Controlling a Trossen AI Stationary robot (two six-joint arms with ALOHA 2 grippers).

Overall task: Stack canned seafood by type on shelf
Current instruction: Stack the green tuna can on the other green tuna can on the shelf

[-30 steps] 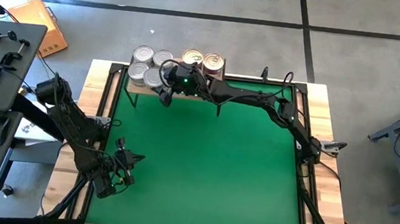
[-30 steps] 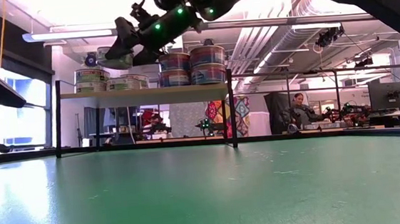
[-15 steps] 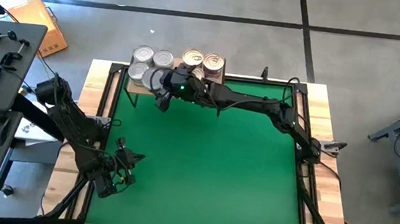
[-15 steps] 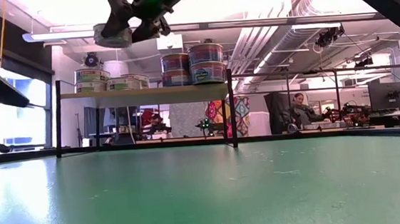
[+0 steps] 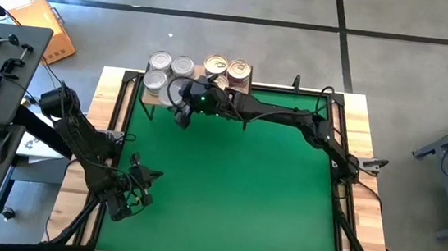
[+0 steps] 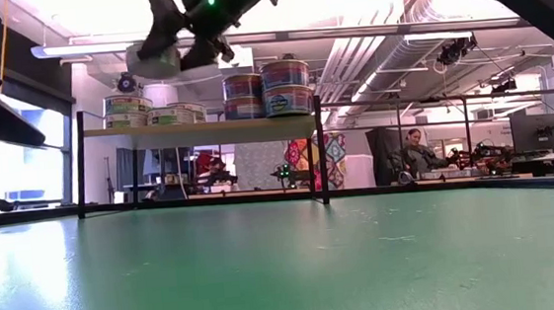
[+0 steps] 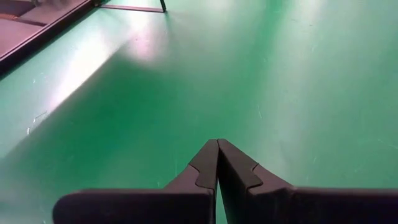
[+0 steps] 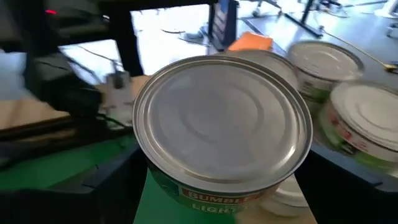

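Since a second ago, the right gripper (image 5: 181,105) has been drawn back from the cans on the shelf (image 5: 160,100) and raised, the silver-lidded can (image 5: 179,91) being carried with it.

From above, that can is seen held over the shelf's near edge, just beside the silver-lidded cans (image 5: 160,59) on the left part of the board; the gold-lidded cans (image 5: 228,67) are kept apart on the right, so that the types stay sorted. The left gripper (image 5: 137,188) is parked low over the mat (image 5: 234,192) near the middle of the left edge, well clear of the work.

At table height, the held can (image 6: 154,61) is seen well above the silver stacks (image 6: 153,109), probably high enough to be brought over a stack without knocking it. The taller two-high stacks (image 6: 265,89) stand further right on the shelf (image 6: 196,127).

In the left wrist view, the left fingers (image 7: 205,168) are pressed together on nothing, above bare mat.

In the right wrist view, the can (image 8: 222,127) is clamped by its side wall between wide-spread jaws, lid up and level, so it can be set flat on its own kind (image 8: 326,59).
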